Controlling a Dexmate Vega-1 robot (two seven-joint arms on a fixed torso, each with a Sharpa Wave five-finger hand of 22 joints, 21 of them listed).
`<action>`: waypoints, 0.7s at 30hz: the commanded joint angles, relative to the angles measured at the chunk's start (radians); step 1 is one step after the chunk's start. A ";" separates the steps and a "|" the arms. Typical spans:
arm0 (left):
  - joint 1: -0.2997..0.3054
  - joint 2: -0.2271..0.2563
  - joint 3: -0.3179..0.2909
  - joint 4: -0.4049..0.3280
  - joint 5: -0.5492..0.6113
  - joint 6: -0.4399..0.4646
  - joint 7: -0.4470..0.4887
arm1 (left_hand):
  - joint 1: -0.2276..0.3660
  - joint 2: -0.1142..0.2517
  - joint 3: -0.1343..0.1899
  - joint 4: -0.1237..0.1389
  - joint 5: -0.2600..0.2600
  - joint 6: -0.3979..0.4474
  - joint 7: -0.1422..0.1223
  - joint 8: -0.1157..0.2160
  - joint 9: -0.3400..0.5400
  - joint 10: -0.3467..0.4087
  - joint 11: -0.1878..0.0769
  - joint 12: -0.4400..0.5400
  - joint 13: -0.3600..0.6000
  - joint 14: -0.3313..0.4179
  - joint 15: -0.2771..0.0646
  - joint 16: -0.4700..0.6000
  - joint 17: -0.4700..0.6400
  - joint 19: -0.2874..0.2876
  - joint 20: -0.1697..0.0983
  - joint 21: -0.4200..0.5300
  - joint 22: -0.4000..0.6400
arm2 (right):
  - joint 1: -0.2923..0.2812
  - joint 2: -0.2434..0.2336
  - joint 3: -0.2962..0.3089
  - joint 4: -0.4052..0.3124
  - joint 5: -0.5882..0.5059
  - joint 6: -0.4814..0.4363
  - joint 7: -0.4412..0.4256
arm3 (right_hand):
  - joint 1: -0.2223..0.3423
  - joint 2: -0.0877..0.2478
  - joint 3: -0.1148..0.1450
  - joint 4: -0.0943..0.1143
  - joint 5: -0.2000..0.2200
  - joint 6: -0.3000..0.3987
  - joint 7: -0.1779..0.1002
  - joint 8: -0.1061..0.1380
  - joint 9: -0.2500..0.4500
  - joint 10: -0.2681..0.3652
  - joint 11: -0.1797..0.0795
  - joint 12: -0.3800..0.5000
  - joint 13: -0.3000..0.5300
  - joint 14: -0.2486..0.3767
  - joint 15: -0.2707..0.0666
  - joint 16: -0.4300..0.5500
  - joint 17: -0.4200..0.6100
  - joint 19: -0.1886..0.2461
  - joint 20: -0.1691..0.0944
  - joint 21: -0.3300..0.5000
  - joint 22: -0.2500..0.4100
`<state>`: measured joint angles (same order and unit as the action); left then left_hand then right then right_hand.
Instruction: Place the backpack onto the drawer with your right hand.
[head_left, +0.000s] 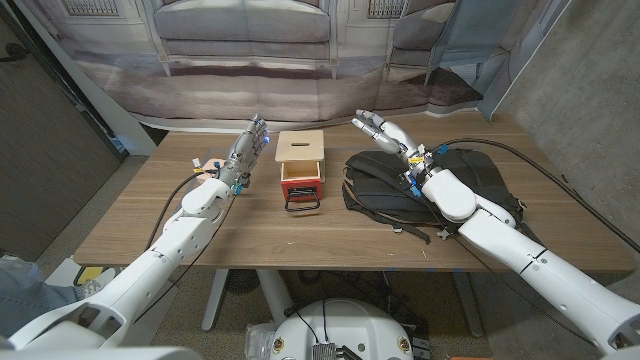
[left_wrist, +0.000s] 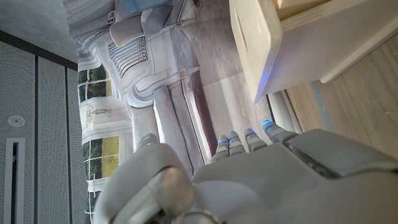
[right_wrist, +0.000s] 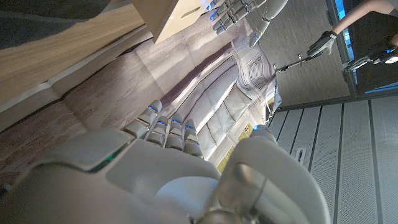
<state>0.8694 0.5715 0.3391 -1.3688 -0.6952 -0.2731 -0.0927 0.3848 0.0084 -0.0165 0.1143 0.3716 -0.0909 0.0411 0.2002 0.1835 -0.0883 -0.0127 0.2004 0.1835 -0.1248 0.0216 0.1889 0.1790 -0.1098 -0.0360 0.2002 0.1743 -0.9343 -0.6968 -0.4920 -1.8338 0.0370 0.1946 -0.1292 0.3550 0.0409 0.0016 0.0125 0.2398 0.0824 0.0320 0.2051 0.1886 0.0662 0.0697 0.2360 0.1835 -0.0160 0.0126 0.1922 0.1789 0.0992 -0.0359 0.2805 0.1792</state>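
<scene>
A black backpack lies flat on the table's right half. A small wooden drawer box with a red front and a black handle stands in the middle; a corner of the box and an edge of the box also show in the wrist views. My right hand hovers over the backpack's far left edge, fingers stretched out and apart, holding nothing. My left hand is raised left of the drawer box, fingers straight and holding nothing. Both hands show from behind, the left hand and the right hand.
Backpack straps and cables trail over the wooden table toward its front edge. A printed backdrop hangs behind the table. My left hand shows beyond the box in the right wrist view, and a person's arm beside a window.
</scene>
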 joint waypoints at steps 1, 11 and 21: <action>0.010 0.006 -0.006 -0.014 -0.003 -0.004 0.000 | 0.002 0.006 -0.005 0.002 0.003 0.005 0.003 -0.001 0.003 0.002 0.004 0.003 0.003 -0.002 -0.001 -0.001 0.004 -0.006 -0.018 -0.002 0.006 | -0.003 -0.011 -0.010 -0.026 -0.067 -0.035 -0.014 | 0.011 -0.004 0.002 -0.003 -0.006 0.007 -0.005 0.000 0.001 0.008 -0.002 -0.005 0.003 0.008 0.005 -0.001 0.003 0.008 -0.036 -0.005 0.002; 0.013 0.002 -0.008 -0.008 -0.009 -0.011 -0.007 | 0.003 0.007 -0.007 0.001 0.002 0.005 0.003 -0.002 0.003 0.002 0.002 0.003 0.003 -0.003 -0.001 -0.001 0.004 -0.008 -0.016 -0.002 0.006 | -0.014 -0.020 -0.014 -0.053 -0.120 -0.057 -0.035 | 0.018 -0.003 0.004 -0.007 -0.006 0.007 -0.006 0.000 0.002 0.009 -0.003 -0.005 0.003 0.009 0.005 -0.001 0.003 0.008 -0.035 -0.008 0.002; 0.011 0.002 -0.008 -0.006 -0.007 -0.019 -0.011 | 0.004 0.009 -0.009 0.001 0.002 0.005 0.002 -0.002 0.003 0.002 0.004 0.002 0.003 -0.002 -0.001 -0.001 0.004 -0.009 -0.016 -0.002 0.006 | -0.018 -0.027 -0.018 -0.076 -0.165 -0.082 -0.046 | 0.026 -0.002 0.006 -0.013 -0.006 0.006 -0.008 -0.001 0.002 0.008 -0.005 -0.007 0.003 0.010 0.003 -0.002 0.003 0.008 -0.033 -0.012 0.002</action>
<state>0.8801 0.5751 0.3328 -1.3791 -0.7012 -0.2843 -0.0978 0.3848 0.0084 -0.0197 0.1111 0.3716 -0.0909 0.0412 0.2002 0.1835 -0.0883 -0.0126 0.2004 0.1835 -0.1247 0.0215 0.1889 0.1790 -0.1097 -0.0360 0.2002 0.1743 -0.9469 -0.7159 -0.5052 -1.8864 -0.0765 0.1395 -0.1604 0.3669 0.0395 0.0058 0.0084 0.2399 0.0858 0.0287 0.2052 0.1884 0.0716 0.0641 0.2360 0.1835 -0.0106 0.0181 0.1923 0.1789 0.0992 -0.0358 0.2728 0.1791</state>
